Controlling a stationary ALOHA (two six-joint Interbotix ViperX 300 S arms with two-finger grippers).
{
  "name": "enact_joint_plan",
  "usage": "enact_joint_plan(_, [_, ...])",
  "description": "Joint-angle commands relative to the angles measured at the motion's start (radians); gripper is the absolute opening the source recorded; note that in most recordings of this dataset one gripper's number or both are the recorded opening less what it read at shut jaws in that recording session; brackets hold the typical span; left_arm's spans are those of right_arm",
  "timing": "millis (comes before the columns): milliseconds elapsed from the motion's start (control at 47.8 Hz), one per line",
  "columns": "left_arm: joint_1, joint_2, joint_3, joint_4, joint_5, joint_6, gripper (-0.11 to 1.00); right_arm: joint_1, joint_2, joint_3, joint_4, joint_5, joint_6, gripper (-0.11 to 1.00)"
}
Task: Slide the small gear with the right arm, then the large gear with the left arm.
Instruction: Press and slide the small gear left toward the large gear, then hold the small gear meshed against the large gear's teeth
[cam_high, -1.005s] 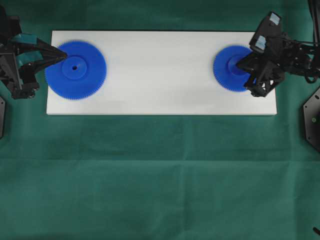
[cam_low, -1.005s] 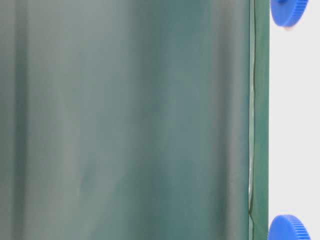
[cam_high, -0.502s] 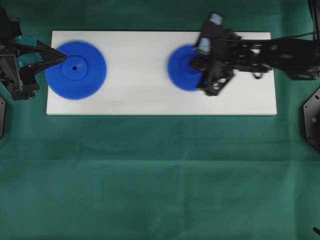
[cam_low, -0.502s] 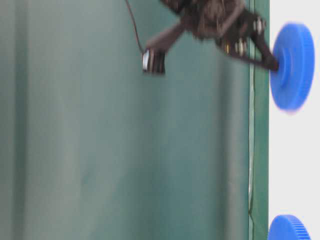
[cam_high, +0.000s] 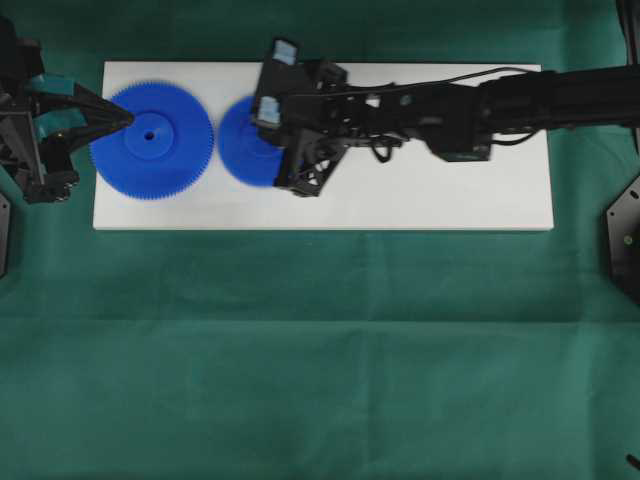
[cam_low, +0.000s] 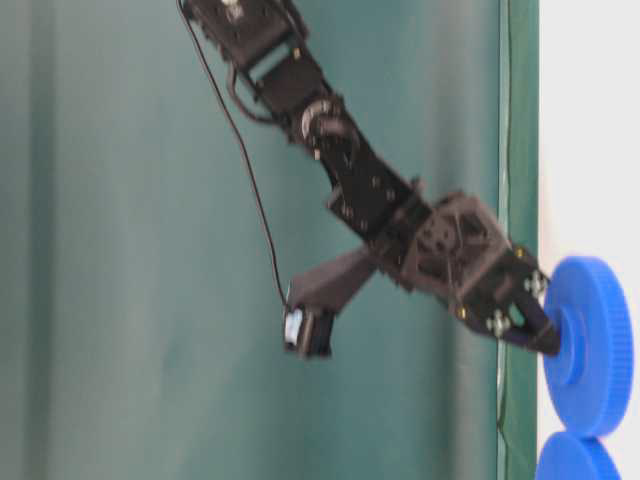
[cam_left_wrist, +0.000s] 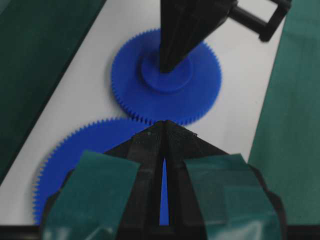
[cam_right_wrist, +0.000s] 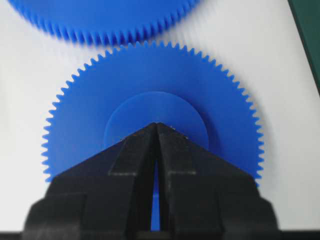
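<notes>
Since a second ago we see that the right arm (cam_high: 470, 100) has swept from the 3 o'clock end of the white board (cam_high: 450, 200) across to its 9 o'clock half, carrying the small gear (cam_high: 245, 145) with it. Its tool (cam_high: 268, 125), fingers pressed together to a point, bears down on the gear's raised hub (cam_right_wrist: 135, 112). That gear is bright blue plastic, flat, ringed with fine teeth, and now sits just beside the large gear (cam_high: 150, 140), teeth nearly meeting; we cannot tell whether they touch. At 9 o'clock, the left arm's tool (cam_high: 122, 117), wrapped in teal-green tape (cam_left_wrist: 95, 190), is likewise closed to a point, hanging above the large gear. Underneath, the surface is covered by a green cloth (cam_high: 320, 350), slightly creased. A black cable (cam_low: 250, 190) trails from the right arm.
</notes>
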Motion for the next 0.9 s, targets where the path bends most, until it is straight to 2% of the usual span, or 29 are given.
enact_joint_plan(0, [-0.003,0.003,-0.012,-0.003,-0.011,0.003,0.00,0.017,0.008,-0.044,-0.018,0.015,0.000,0.50])
enact_joint_plan(126, [-0.003,0.006,-0.012,-0.003,-0.011,0.003,0.00,0.020,0.011,-0.048,-0.031,0.018,0.003,0.50])
enact_joint_plan(879, [-0.003,0.011,-0.015,-0.003,-0.011,0.003,0.00,0.020,0.011,-0.049,-0.031,0.017,0.005,0.50])
